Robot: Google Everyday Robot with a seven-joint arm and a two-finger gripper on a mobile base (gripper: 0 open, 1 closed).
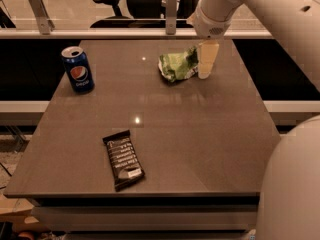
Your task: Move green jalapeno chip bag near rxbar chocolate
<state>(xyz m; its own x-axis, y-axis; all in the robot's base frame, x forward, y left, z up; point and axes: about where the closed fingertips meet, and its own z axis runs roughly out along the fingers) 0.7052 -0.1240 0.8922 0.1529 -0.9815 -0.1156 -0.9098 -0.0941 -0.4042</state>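
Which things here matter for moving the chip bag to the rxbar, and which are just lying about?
Job: green jalapeno chip bag, far side of table; rxbar chocolate, near edge; gripper, at the bag's right edge.
Lying about: blue Pepsi can, far left.

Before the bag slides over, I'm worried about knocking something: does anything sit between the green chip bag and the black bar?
Nothing visible. The gripper is at the right end of the green jalapeno chip bag; bare tabletop runs to the rxbar chocolate. The Pepsi can stands well left.
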